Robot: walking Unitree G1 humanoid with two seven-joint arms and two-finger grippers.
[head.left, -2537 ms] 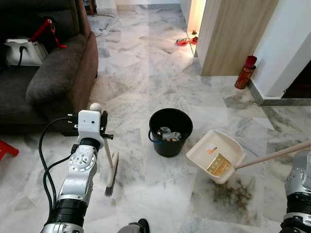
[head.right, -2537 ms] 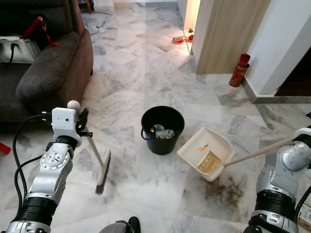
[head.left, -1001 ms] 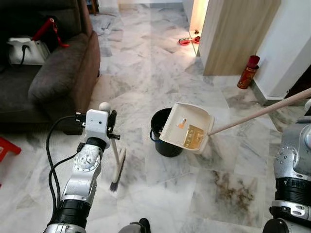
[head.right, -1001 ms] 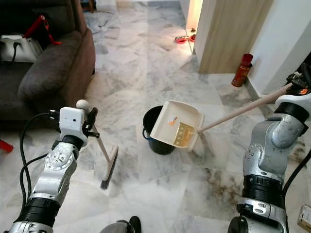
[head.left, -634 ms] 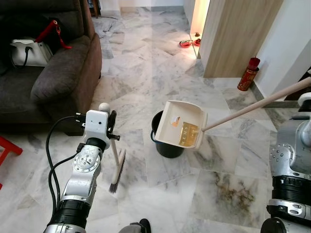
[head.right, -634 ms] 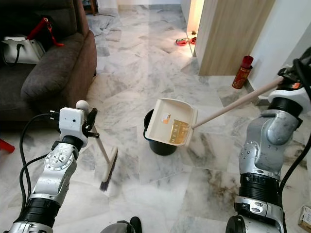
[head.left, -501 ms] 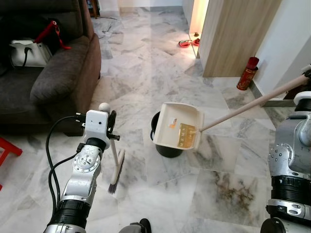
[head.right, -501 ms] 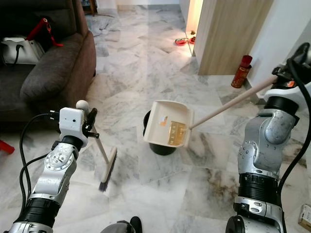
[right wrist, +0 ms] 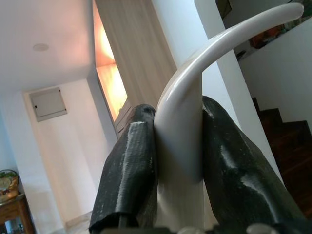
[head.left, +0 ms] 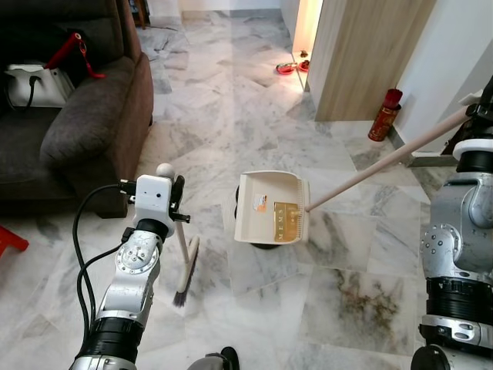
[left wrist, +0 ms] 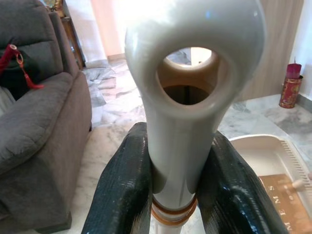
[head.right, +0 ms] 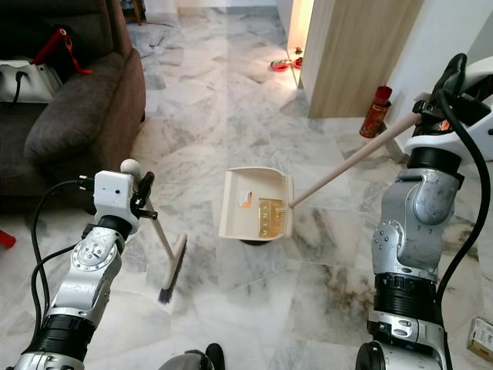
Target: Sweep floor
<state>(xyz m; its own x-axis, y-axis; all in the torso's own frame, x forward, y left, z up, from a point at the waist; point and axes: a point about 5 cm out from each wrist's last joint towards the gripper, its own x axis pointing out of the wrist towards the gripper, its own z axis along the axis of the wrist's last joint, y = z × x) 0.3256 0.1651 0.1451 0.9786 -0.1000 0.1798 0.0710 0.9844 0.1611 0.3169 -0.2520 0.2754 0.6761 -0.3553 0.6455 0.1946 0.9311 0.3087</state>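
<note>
Dustpan [head.left: 271, 218] first: you have it raised over the black bucket [head.left: 266, 244], which it hides almost wholly, and it is tipped with its open mouth toward the sofa side. Its long pale handle [head.right: 347, 168] runs up to your right gripper [right wrist: 178, 161], whose two black fingers are pressed tight against the curved handle end. Your left gripper [left wrist: 174, 180] is clamped on the top of the broom [head.left: 183, 266], just below its hanging loop; the bristles rest on the marble floor [head.left: 231, 116] beside the sofa [head.left: 85, 123]. Brown dirt stains [head.left: 366, 297] remain on the tile near your right side.
</note>
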